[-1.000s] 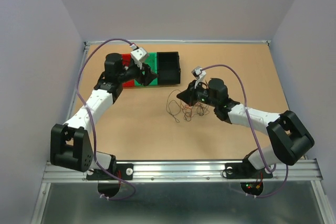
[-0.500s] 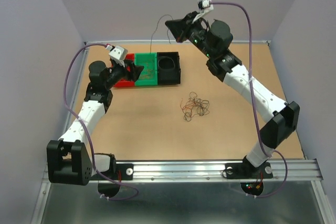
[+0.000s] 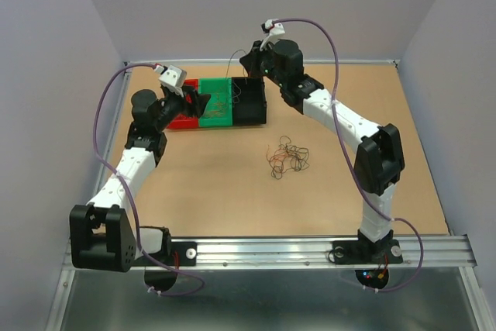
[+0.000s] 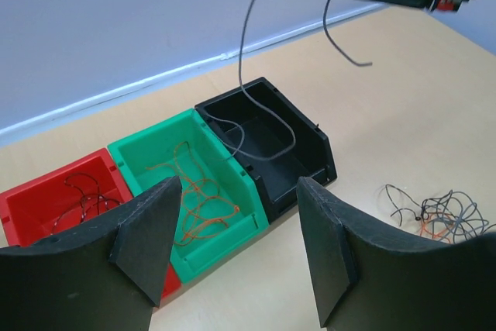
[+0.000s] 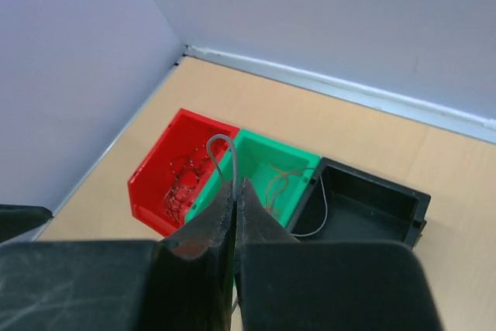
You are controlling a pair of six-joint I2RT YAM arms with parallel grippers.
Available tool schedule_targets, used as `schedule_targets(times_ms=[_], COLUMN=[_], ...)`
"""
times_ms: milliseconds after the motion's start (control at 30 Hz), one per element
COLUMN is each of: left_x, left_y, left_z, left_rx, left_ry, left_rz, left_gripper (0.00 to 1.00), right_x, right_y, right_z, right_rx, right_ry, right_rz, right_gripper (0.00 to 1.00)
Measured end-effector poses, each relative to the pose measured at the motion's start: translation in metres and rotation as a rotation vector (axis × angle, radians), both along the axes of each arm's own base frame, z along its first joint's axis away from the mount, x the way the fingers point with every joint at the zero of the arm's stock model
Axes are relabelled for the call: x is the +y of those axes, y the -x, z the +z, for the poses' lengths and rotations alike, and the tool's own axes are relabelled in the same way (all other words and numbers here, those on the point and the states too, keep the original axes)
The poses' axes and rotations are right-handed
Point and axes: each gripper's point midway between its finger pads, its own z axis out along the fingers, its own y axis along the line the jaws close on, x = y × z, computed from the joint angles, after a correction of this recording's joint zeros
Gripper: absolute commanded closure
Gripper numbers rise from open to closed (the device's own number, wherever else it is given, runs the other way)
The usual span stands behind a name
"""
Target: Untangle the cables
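The right gripper [image 3: 253, 62] has its jaws pinched closed on a thin grey wire [image 4: 242, 52], high over the far bins. The wire's lower loop hangs into the black bin [image 4: 306, 172]. The left gripper [image 4: 236, 191] hovers to the left, jaws wide and empty, near the green bin [image 4: 221, 247] and red bin [image 5: 147, 191], which hold orange and dark wires. The cables [image 3: 288, 156] lie tangled on the table [image 3: 217, 184], nearer than the bins and to their right.

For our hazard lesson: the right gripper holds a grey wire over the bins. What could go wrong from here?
The grey wire hangs from the shut right gripper, its loop near the wall between black bin and green bin; released, it might drape across both or cling to the gripper.
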Motion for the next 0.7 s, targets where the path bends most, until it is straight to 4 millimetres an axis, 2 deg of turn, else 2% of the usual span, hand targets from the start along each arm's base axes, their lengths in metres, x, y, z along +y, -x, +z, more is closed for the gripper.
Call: schedule_targets(times_ms=[100,267,333,400,567,633,700], left_x=[0.001,0.002,0.002,0.003,0.002,0.002,0.002], left_y=[-0.002,-0.005,-0.006,-0.006,-0.008,-0.009,-0.010], left_z=[-0.003,-0.008,-0.009,-0.010,-0.017,-0.019,-0.020], left_rx=[0.009,0.021,0.023,0.026,0.042,0.048,0.051], left_ry=[-0.001,-0.003,-0.003,-0.004,-0.006,-0.006,-0.007], left_rz=[0.009,0.018,0.019,0.021,0.021,0.021,0.021], left_gripper=[0.27,0.27,0.28,0.27,0.27,0.28,0.27], right_x=[-0.005,-0.007,-0.008,-0.009,-0.015,-0.017,-0.018], right_y=[-0.002,-0.005,-0.006,-0.007,-0.008,-0.008,-0.008], right_z=[-0.020,-0.009,0.002,0.021,0.091,0.103,0.106], right_rx=[0.033,0.010,-0.003,-0.034,-0.152,-0.174,-0.181], right_ry=[0.025,0.007,-0.002,-0.024,-0.106,-0.121,-0.127], right_rz=[-0.012,-0.022,-0.027,-0.034,-0.063,-0.072,-0.082], right_gripper=[0.99,0.99,0.99,0.99,0.99,0.99,0.99])
